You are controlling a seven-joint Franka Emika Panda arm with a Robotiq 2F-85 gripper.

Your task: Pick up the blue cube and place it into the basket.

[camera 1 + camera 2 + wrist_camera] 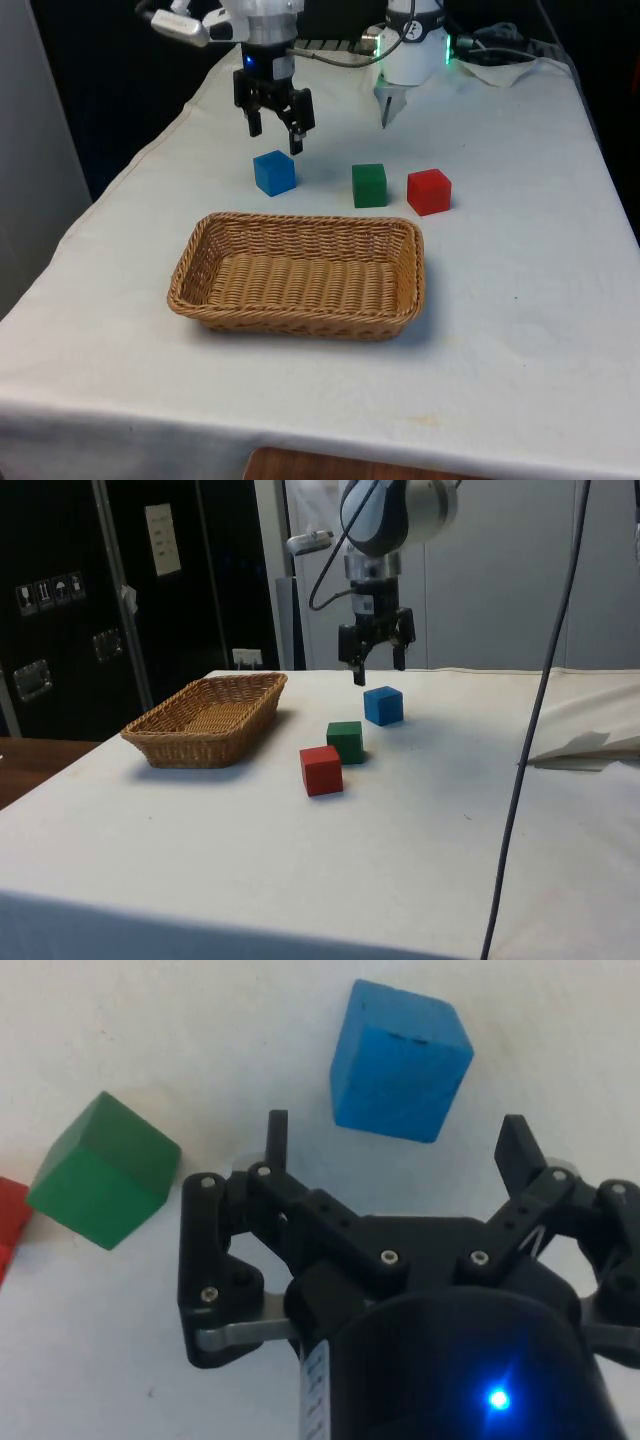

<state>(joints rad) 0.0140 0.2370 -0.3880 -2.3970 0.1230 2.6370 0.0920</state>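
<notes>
Nearest my front camera, the basket (pixel 297 275) lies on the white cloth (pixel 520 300), long side toward me, nothing inside it. In the side view the basket (pixel 208 718) sits at the table's far-left part, well apart from the cubes.

Beyond the basket I see three cubes in a row. The blue cube (pixel 274 172) stands toward the front view's left, the green cube (pixel 369 185) in the middle, the red cube (pixel 429 191) toward the front view's right. Green and red are near each other; blue stands a little apart. In the side view the order runs red (pixel 321 770), green (pixel 345 741), blue (pixel 383 705), from near to far.

Farthest back, the gripper (pixel 278 137) hangs above the cloth, just behind the blue cube and not touching it. Its jaws stand spread wide, holding nothing. From the wrist, the blue cube (pixel 400 1060) lies ahead of the fingertips (pixel 516 1145), between their lines but beyond them, with the green cube (pixel 103 1171) off to one side.
</notes>
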